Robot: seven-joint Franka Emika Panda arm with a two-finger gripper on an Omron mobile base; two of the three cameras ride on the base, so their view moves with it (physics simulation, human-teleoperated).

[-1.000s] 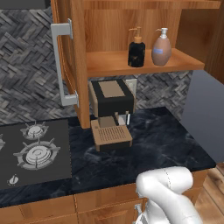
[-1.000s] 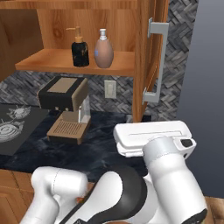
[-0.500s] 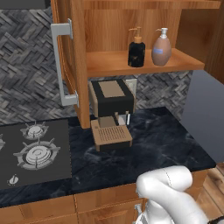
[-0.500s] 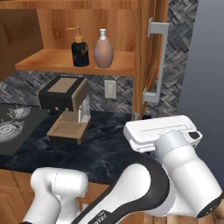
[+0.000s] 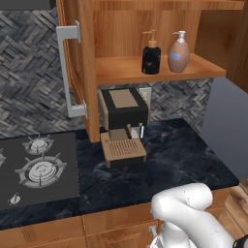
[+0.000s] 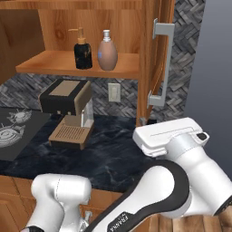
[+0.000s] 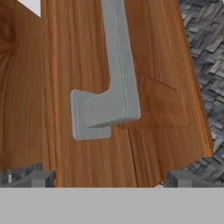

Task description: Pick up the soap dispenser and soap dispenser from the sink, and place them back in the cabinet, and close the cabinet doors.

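Note:
Two soap dispensers stand side by side on the inner shelf of the cabinet (image 5: 121,70): a black one (image 5: 151,57) (image 6: 83,52) with a tan pump, and to its right a peach one (image 5: 178,53) (image 6: 108,52) with a white pump. Both cabinet doors stand open, the left door (image 5: 82,72) and the right door (image 6: 152,59) (image 7: 166,109). In the hand view my gripper (image 7: 111,179) is open and empty, close to the right door's outer face, just below the lower end of its grey bar handle (image 7: 116,65) (image 6: 159,63). The sink is out of view.
A black and tan coffee machine (image 5: 123,121) (image 6: 68,108) stands on the dark marble counter (image 5: 184,155) under the shelf. A gas hob (image 5: 38,169) lies to its left. A wall outlet (image 6: 114,92) sits behind, and the counter ends at the right.
My hand has shifted a little to the right and upward toward the right door, mostly in the first half second. The dispensers and doors have not moved.

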